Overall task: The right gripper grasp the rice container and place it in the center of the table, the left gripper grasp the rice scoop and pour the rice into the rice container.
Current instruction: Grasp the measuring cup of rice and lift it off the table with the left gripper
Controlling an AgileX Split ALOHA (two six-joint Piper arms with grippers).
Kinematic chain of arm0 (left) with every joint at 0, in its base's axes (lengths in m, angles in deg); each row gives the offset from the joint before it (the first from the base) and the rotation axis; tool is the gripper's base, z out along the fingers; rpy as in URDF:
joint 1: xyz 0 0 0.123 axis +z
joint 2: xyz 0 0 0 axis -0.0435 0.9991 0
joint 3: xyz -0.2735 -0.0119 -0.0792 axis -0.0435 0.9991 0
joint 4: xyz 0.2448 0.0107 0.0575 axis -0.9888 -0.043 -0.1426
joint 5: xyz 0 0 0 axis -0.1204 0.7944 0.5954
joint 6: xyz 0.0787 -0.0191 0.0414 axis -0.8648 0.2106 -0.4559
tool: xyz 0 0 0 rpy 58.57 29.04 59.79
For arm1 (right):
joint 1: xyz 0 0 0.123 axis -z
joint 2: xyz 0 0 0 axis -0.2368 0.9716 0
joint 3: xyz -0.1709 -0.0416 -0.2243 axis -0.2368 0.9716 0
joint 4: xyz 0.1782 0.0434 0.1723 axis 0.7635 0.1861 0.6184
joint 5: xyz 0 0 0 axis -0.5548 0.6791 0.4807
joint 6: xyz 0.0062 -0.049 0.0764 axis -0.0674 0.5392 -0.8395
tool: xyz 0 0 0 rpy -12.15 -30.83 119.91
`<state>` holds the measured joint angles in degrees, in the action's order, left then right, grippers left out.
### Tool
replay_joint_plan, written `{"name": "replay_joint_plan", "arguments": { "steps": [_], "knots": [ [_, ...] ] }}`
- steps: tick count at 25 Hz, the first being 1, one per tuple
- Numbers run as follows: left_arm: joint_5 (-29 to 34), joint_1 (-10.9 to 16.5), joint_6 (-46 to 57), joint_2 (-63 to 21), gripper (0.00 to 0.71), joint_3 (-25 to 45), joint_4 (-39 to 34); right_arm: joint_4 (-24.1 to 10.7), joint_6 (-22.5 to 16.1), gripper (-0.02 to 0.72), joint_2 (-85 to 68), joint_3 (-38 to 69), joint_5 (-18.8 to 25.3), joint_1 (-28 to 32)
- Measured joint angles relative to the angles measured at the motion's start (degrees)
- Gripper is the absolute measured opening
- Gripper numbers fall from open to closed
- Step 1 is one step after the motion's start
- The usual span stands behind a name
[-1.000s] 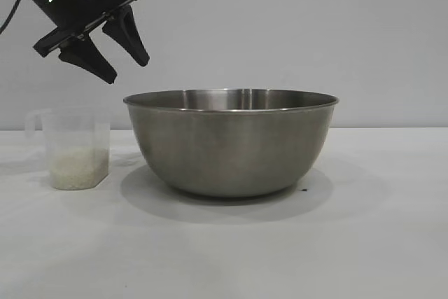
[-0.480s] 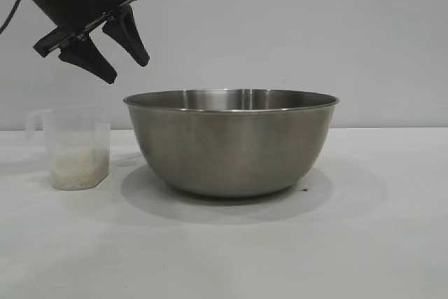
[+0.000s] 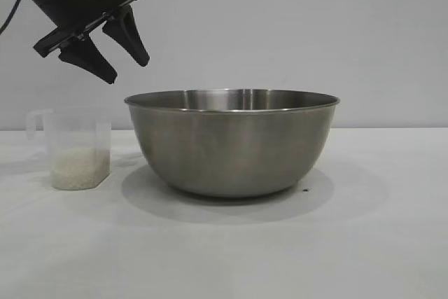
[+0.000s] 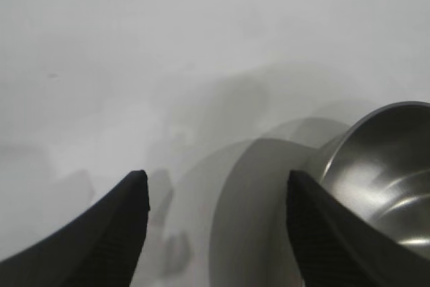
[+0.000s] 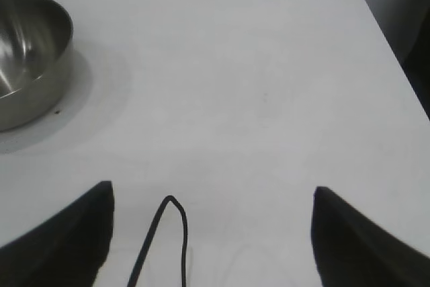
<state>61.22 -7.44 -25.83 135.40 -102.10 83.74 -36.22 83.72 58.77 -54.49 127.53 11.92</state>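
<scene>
- The left gripper (image 3: 127,69) hangs high above the rice scoop (image 3: 77,148), fingers apart and empty. If it comes down crooked, it could knock the scoop over and spill the rice (image 3: 80,168).
- The rice container (image 3: 232,141) sits mid-bench (image 3: 364,243), just beside the scoop. A wide swing could bump it.
- The right gripper (image 5: 211,233) waits far off, fingers apart.

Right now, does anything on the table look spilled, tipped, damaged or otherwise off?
Nothing stands out. The rice container sits upright on the table, the rice scoop stands upright beside it with the rice inside, no grains scattered. The left gripper hangs open above the scoop.
</scene>
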Motion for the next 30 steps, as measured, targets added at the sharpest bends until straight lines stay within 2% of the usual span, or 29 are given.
{"name": "replay_joint_plan", "arguments": {
  "steps": [5,11,21,30],
  "knots": [
    [3.8,3.3,4.4,-6.1,0.429,0.0,-7.7,0.0,0.0,0.538,0.0,0.0,-0.1,0.0],
    [10.4,3.7,11.9,-12.7,0.429,0.0,-19.1,0.0,0.0,0.538,0.0,0.0,-0.1,0.0],
    [20.3,3.7,15.4,-23.0,0.429,0.0,-23.6,0.0,0.0,0.538,0.0,0.0,-0.1,0.0],
    [28.4,3.7,21.2,-28.9,0.429,0.0,-26.4,0.0,0.0,0.538,0.0,0.0,-0.1,0.0]
  ]
}}
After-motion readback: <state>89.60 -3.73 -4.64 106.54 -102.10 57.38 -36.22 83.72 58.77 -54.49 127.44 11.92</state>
